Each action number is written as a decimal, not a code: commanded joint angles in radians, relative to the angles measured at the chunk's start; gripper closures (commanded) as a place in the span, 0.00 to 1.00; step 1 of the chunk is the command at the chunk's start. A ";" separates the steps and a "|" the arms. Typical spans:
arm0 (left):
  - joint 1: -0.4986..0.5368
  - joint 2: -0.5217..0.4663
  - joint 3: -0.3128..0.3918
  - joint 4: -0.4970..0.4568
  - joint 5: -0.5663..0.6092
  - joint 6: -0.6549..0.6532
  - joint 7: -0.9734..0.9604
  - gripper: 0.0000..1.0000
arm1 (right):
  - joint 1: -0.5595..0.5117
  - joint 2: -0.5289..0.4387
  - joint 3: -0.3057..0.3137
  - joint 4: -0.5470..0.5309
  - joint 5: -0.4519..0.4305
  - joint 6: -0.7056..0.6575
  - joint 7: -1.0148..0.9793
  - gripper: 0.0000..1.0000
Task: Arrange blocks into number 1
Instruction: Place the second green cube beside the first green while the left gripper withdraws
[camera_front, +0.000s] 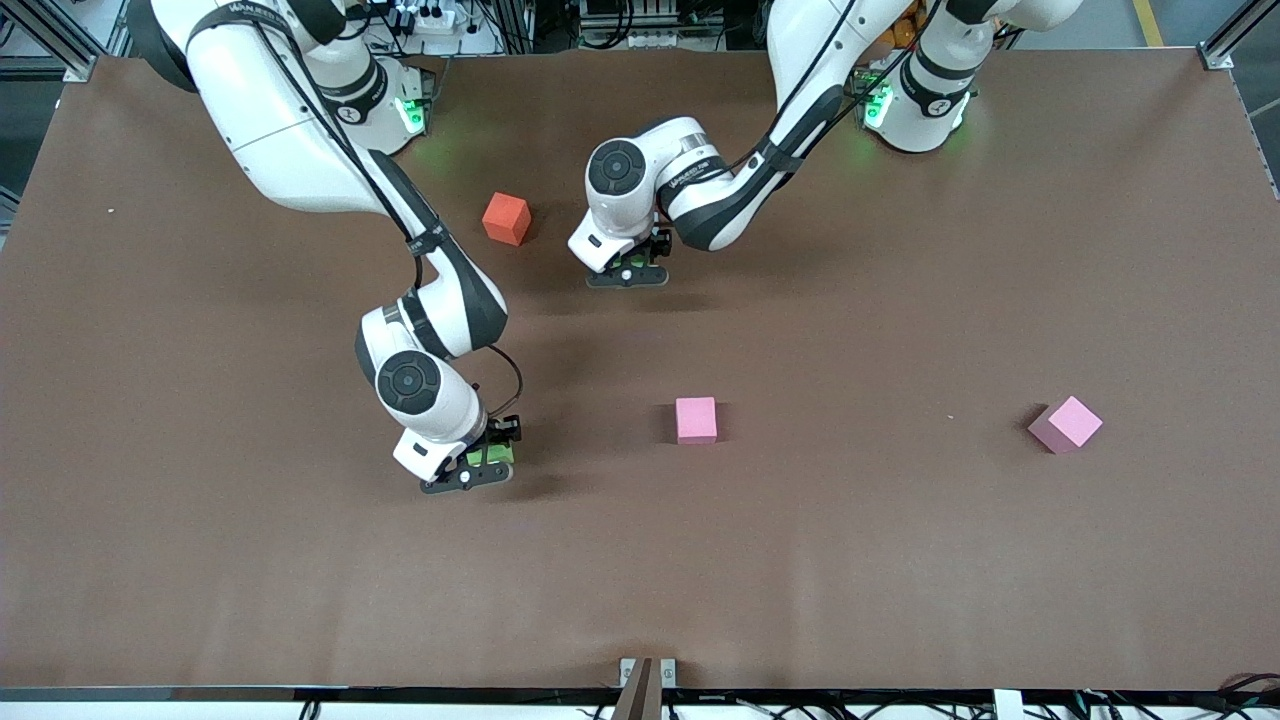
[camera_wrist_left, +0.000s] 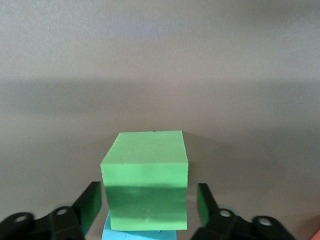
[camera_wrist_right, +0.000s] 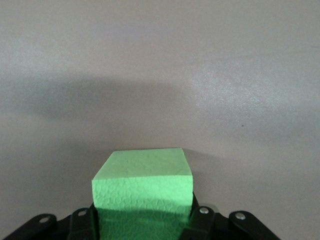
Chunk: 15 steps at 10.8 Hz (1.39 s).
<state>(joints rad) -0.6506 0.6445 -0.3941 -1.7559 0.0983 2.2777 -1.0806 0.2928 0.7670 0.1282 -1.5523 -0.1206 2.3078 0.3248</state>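
Your right gripper (camera_front: 478, 462) grips 1 green block (camera_wrist_right: 142, 192) low over the bench (camera_front: 900, 560). Your left gripper (camera_front: 630, 268) stands open around the other green block (camera_wrist_left: 145, 187), which sits next to a light blue block (camera_wrist_left: 112, 234), beside the red block (camera_front: 506, 218).

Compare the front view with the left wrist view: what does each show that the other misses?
Only the front view shows the whole red block, two pink cubes, and the right hand shut on a green block.

Only the left wrist view shows the light blue block next to the left hand's green block, and that hand's fingers standing apart from it.

Both show the left hand and the brown table.
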 joint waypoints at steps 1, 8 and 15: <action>0.020 -0.109 0.017 -0.016 0.032 -0.024 -0.032 0.00 | 0.035 -0.014 0.010 0.008 -0.007 -0.024 0.124 1.00; 0.346 -0.384 0.041 0.033 0.015 -0.251 0.270 0.00 | 0.258 -0.098 0.113 -0.055 -0.008 -0.116 0.513 1.00; 0.603 -0.414 0.043 0.124 -0.025 -0.418 0.614 0.00 | 0.350 -0.206 0.114 -0.304 -0.008 0.068 0.651 1.00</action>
<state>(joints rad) -0.0942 0.2605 -0.3400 -1.6476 0.0918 1.9110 -0.5178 0.6349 0.5871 0.2416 -1.8278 -0.1202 2.3516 0.9318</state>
